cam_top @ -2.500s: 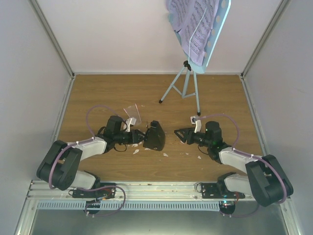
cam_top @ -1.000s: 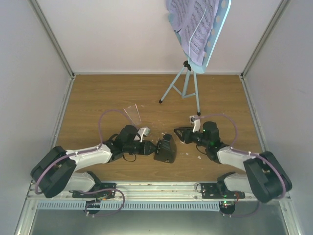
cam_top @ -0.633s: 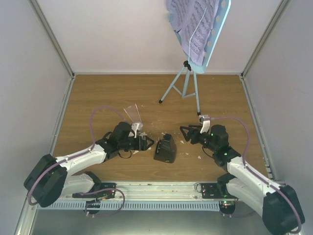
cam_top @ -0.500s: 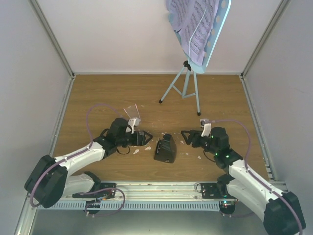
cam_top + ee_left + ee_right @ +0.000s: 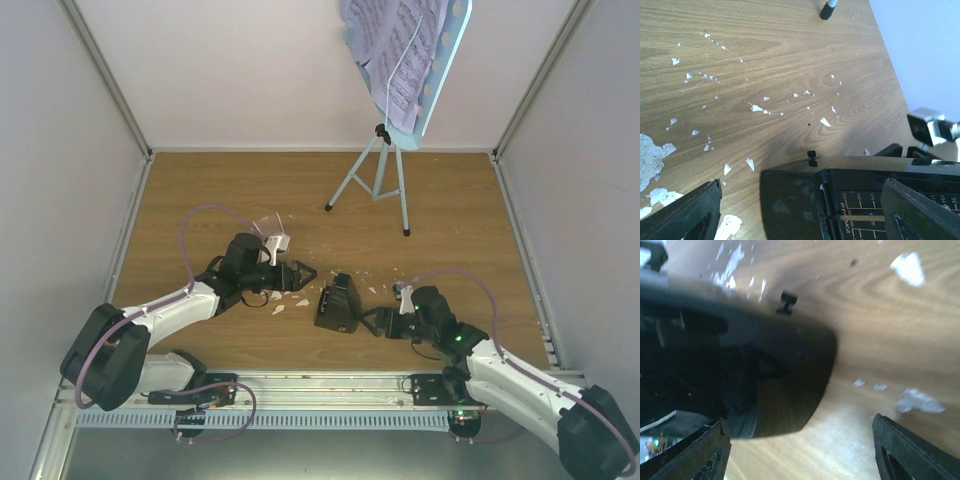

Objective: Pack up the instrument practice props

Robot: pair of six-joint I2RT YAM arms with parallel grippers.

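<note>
The black pyramid metronome point(image 5: 338, 303) lies on the wooden floor between both arms. My left gripper point(image 5: 304, 277) stands open just left of it, not touching. My right gripper point(image 5: 373, 322) is open low at its right side. In the left wrist view the metronome point(image 5: 860, 197) with its printed scale fills the bottom, ahead of the open gripper point(image 5: 802, 215). In the right wrist view it point(image 5: 740, 355) looms dark and blurred before the open gripper point(image 5: 800, 450). The light blue music stand point(image 5: 384, 178) rises at the back, lilac sheet-music pages point(image 5: 385, 50) on its desk. A clear cover point(image 5: 268, 225) lies by the left wrist.
White crumbs point(image 5: 284, 301) are scattered on the floor around the metronome, and more crumbs point(image 5: 756, 107) show in the left wrist view. A stand foot point(image 5: 829, 9) is far ahead there. Grey walls point(image 5: 60, 150) enclose the floor on three sides.
Both grippers have opened. The left one let go of the metronome and drew back to the upper left. The right arm swung down to the metronome's right side. The metronome stayed put.
</note>
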